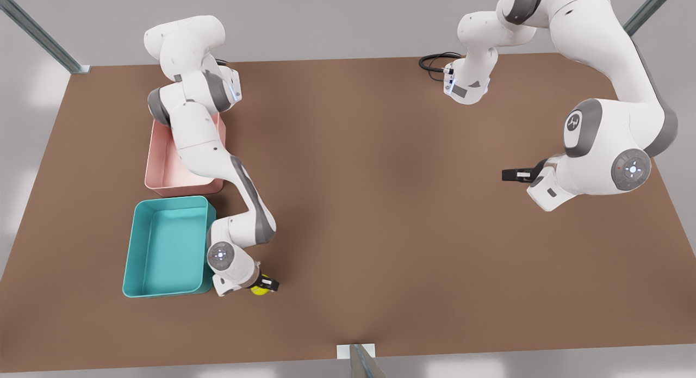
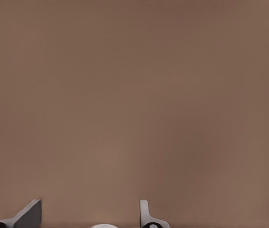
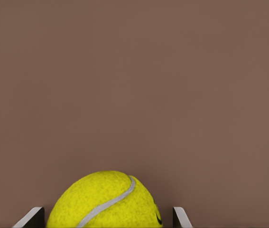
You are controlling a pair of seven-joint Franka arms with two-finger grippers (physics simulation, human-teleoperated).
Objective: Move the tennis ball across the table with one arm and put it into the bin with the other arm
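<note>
Right claw (image 1: 265,284) clasping the tennis ball (image 3: 106,202) beside the bin (image 1: 166,247); left claw (image 2: 89,216) spread, idle

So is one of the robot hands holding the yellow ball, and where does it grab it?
The tennis ball sits between the right gripper's fingers, one on each side; whether they squeeze it cannot be told. The left gripper is open and holds nothing.
</note>
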